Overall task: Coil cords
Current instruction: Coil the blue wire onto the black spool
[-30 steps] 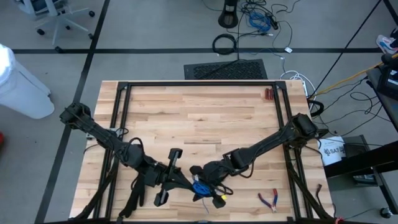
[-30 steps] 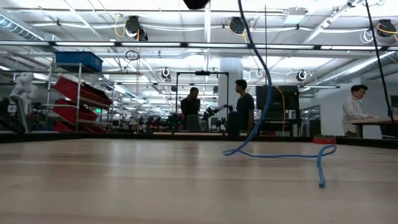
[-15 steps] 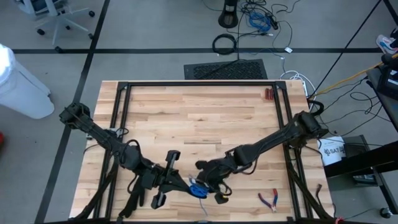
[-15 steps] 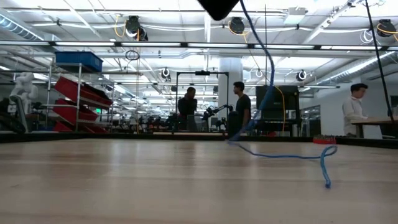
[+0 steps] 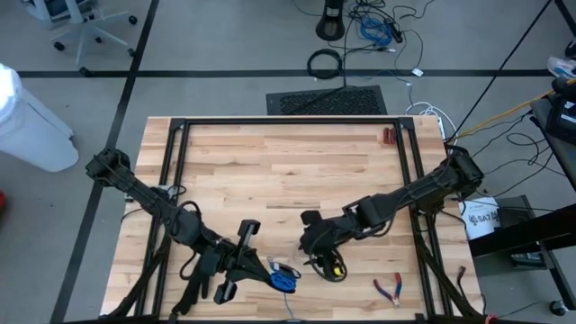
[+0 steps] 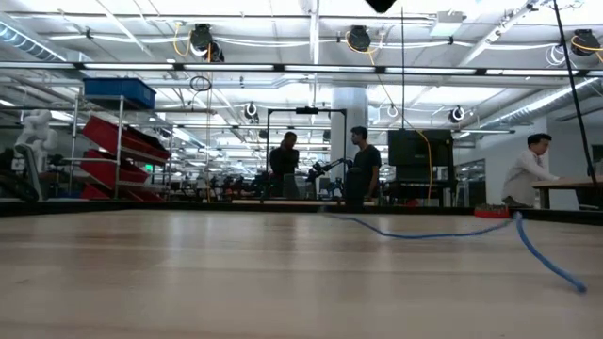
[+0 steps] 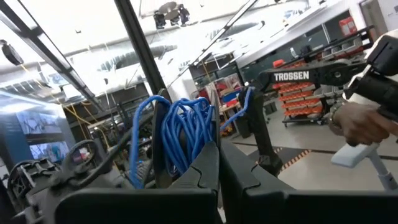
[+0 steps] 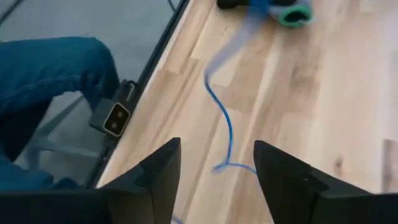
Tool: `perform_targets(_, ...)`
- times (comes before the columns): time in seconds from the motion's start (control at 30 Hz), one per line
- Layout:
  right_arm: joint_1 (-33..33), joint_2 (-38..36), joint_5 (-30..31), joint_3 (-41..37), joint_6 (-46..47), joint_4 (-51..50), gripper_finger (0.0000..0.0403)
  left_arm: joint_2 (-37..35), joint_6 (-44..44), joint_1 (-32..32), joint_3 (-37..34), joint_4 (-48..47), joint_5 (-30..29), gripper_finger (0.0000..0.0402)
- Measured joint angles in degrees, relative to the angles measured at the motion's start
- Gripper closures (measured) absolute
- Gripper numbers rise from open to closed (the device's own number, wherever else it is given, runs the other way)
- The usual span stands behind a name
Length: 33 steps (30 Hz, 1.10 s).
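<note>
The cord is thin and blue. Most of it is gathered into a bunch of loops (image 7: 180, 134), (image 5: 284, 280) near the table's near edge, and my left gripper (image 7: 217, 171), (image 5: 270, 270) is shut on that bunch. The cord's free length (image 6: 443, 234), (image 8: 227, 127) lies slack on the wooden table. My right gripper (image 8: 217, 168), (image 5: 311, 254) hangs open above the table, just right of the coil, tipped downward. The cord's free length lies on the table below its fingers, and they touch nothing. My left gripper pinches the bunch of loops (image 7: 198, 148) between its two shut fingers, several strands together. The fingers come about level from the table's left. The loops stand up past the fingertips, lifted clear, and the free length trails down onto the table.
Red-handled pliers (image 5: 389, 288) lie near the table's near right corner. A black frame (image 5: 288, 121) runs around the tabletop. Beyond the table's far edge, people stand in the room (image 6: 363, 165), and a black cable ring (image 5: 325, 63) lies on the floor.
My right gripper has opened and let go of the cord, then risen and drawn back toward the table's right. The cord's free length, which hung from above, has dropped and now lies slack on the table. The coil stays in my left gripper.
</note>
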Motion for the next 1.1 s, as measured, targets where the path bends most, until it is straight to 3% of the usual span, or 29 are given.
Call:
perform_targets(0.13,-0.2,-0.1,8.9,0.0,-0.3,-0.1,0.0204,0.0,0.1,0.1,0.0,0.8,0.1,0.0402)
perform_targets(0.33,1.2,-0.2,14.4,0.0,1.4,6.9,0.0204,0.0,0.1,0.1,0.0,0.7,-0.4,0.0402)
perform_targets(0.6,11.9,1.8,45.0,0.0,6.1,14.1,0.0204,0.0,0.3,0.1,0.0,0.7,-4.2,0.0402)
perform_targets(0.87,16.1,9.7,63.5,0.0,-7.0,38.4,0.0204,0.0,1.4,0.2,0.0,0.9,-4.4,0.0402)
perform_targets(1.0,16.2,12.9,66.4,0.0,-10.3,42.8,0.0204,0.0,1.4,0.2,0.0,1.0,-4.4,0.0402)
perform_targets(1.1,16.4,14.0,66.0,0.0,-8.9,40.3,0.0204,0.0,1.4,0.2,0.0,1.0,-4.4,0.0402)
